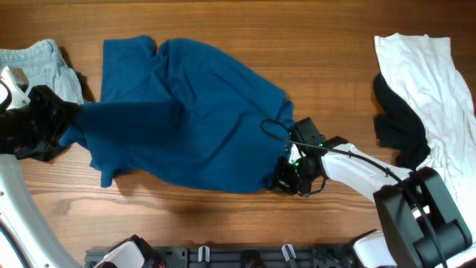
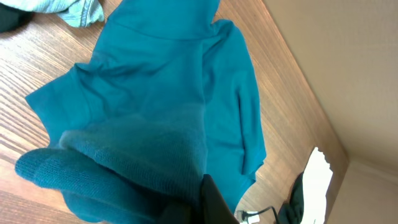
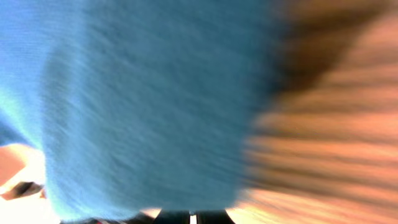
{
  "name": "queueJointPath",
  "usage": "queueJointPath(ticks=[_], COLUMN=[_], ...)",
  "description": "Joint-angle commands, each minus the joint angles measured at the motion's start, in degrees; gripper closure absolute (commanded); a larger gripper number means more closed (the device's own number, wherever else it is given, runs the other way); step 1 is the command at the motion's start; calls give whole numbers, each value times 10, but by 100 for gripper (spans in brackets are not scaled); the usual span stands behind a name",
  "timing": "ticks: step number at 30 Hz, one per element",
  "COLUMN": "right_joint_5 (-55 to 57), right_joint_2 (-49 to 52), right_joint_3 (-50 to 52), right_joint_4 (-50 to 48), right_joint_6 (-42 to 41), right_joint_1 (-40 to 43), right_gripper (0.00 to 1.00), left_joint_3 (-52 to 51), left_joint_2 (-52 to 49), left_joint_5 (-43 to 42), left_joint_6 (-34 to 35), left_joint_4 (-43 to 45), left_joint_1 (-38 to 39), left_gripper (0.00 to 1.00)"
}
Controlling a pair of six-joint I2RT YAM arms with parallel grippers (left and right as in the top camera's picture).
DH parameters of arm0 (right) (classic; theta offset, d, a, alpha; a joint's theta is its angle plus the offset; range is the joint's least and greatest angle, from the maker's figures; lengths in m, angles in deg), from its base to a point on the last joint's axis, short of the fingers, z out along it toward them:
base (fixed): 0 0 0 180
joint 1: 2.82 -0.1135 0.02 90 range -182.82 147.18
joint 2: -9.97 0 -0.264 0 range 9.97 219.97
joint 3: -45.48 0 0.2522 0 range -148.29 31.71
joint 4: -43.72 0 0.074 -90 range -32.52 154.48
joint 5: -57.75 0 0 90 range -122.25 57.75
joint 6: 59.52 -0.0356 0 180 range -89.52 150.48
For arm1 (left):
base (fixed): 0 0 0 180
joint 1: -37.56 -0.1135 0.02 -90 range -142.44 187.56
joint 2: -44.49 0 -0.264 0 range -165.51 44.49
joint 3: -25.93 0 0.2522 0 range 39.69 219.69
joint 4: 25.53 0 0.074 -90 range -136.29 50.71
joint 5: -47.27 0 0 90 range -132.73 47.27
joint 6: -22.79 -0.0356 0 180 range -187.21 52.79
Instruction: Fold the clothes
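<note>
**Blue shirt stretched between my two claws**

From overhead, the blue T-shirt (image 1: 193,104) lies rumpled across the middle of the wooden table (image 1: 335,45). One sleeve points to the far edge, and the left side is drawn out in a darker band toward my left claw (image 1: 69,120). That claw is clamped on the cloth at the shirt's left edge, and the fabric runs straight into it. My right claw (image 1: 285,177) sits at the shirt's near right corner, right where the hem ends, touching the cloth. It is closed. The denim piece (image 1: 37,63) lies at the far left corner, just behind my left arm. The white garment (image 1: 424,74) lies well apart at the right edge, with the black garment (image 1: 398,123) resting on its left side.

From my left wrist, the shirt (image 2: 180,74) bunches thickly right in front of the lens and spills away over the wood grain. One dark finger (image 2: 210,198) pokes out from under the bunch. A scrap of denim (image 2: 78,9) shows at the top, and a strip of white cloth (image 2: 317,180) far off.

From my right wrist, everything is smeared. Blue fabric (image 3: 143,106) fills the left of the view and wood the right, with my fingers closed
</note>
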State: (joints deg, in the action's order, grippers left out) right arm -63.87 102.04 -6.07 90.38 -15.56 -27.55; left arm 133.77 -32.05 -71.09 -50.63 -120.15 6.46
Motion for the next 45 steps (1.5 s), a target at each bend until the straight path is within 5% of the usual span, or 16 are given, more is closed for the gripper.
queueJointPath(ticks=[1, 9, 18, 27, 32, 35, 37, 41, 45], right_joint_5=[142, 272, 364, 597, 645, 644, 545, 296, 263], right_joint_2=[-72, -309, -312, -312, -288, -189, -107, 42, 65], right_joint_3=[-30, -143, -271, -652, -713, -713, -713, -713, -723], right_joint_4=[63, 129, 215, 352, 351, 348, 324, 156, -38], right_joint_6=[10, 87, 103, 137, 170, 182, 188, 272, 257], right_joint_1=[25, 38, 38, 38, 38, 63, 124, 241, 286], right_gripper=[96, 96, 96, 96, 96, 96, 96, 96, 96], left_joint_3=[4, 4, 4, 4, 4, 4, 4, 4, 5], left_joint_2=[1, 1, 1, 35, 72, 64, 44, -64, -165], left_joint_5=[-1, 0, 0, 34, 34, -6, -5, 38, 38], left_joint_6=[-12, -12, -12, -14, 13, 19, 19, 98, 187], left_joint_4=[2, 2, 2, 2, 56, 165, 271, 483, 760], left_joint_1=[-3, -3, -3, -3, -1, 43, 88, 151, 159], left_gripper=[96, 96, 96, 96, 96, 96, 96, 96, 96])
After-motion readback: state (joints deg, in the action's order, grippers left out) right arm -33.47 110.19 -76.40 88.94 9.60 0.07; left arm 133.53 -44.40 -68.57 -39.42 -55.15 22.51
